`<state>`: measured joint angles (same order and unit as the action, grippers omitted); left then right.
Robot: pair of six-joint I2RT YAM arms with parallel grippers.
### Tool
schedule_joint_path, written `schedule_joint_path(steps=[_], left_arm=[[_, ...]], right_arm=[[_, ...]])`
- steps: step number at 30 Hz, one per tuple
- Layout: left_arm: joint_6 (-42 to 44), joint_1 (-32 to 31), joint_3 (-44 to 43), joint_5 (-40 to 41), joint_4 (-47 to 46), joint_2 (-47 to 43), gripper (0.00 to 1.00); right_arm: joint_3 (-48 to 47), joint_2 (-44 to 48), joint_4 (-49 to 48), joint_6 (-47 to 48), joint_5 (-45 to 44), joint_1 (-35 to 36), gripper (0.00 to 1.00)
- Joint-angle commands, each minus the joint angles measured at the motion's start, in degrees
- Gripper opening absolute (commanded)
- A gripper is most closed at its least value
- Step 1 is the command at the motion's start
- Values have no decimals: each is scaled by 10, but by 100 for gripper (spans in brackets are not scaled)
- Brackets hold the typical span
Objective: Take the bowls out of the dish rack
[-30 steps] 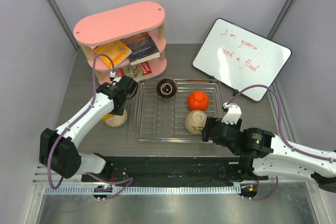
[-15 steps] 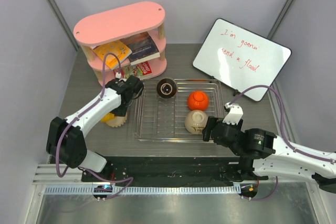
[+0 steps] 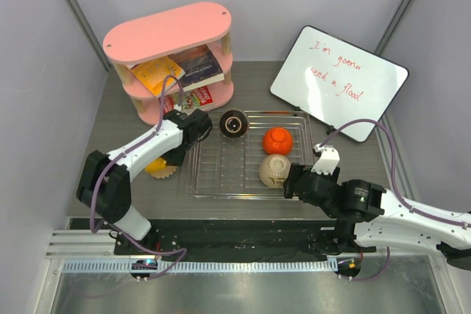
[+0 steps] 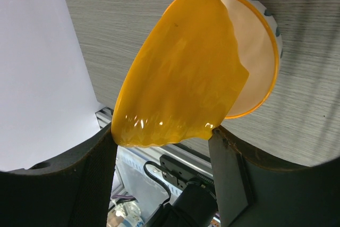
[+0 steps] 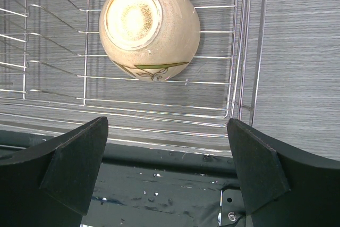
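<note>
Left gripper (image 4: 162, 131) pinched the yellow bowl (image 4: 180, 67) across its width, tilted against a ribbed cream bowl (image 4: 255, 51) on the table (image 4: 159, 3) just left of the dish rack (image 3: 193, 174). Right gripper (image 5: 167, 131) hung spread and empty before an upturned cream bowl (image 5: 150, 27) in the rack; an orange bowl (image 3: 277, 140) and a dark bowl (image 3: 233, 123) sat beyond it.

The left arm (image 3: 140, 148) and the right arm (image 3: 412, 218) both have white shells between chunky black joints. A thin purple cable (image 3: 386, 152) loops along each one. The fingers (image 5: 74, 168) are flat, matte black wedges. A small white block (image 3: 325, 158) sits at the right wrist.
</note>
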<state>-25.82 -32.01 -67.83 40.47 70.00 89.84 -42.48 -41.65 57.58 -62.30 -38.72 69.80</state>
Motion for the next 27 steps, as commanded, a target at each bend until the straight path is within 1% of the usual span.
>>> schedule_joint_path(steps=[1,3,6,9,16,23,27], left_arm=[[-19,-11,-27,15,31,10,61],[-21,-14,-30,15,36,17,61],[-23,-17,-34,16,39,25,67],[-25,-25,-35,17,43,32,68],[-18,-39,-37,0,41,60,81],[-11,-54,-35,-19,37,64,82],[-11,-60,-52,-28,51,60,82]], right_arm=[[-11,4,-1,-7,-26,1,100],[-12,3,-1,-7,-27,1,100],[-12,1,-1,-6,-27,1,100],[-11,1,-2,-6,-26,1,100],[-13,2,-2,-5,-27,1,100],[-14,-2,-1,-4,-27,2,100],[-14,-5,-1,-3,-27,1,100]])
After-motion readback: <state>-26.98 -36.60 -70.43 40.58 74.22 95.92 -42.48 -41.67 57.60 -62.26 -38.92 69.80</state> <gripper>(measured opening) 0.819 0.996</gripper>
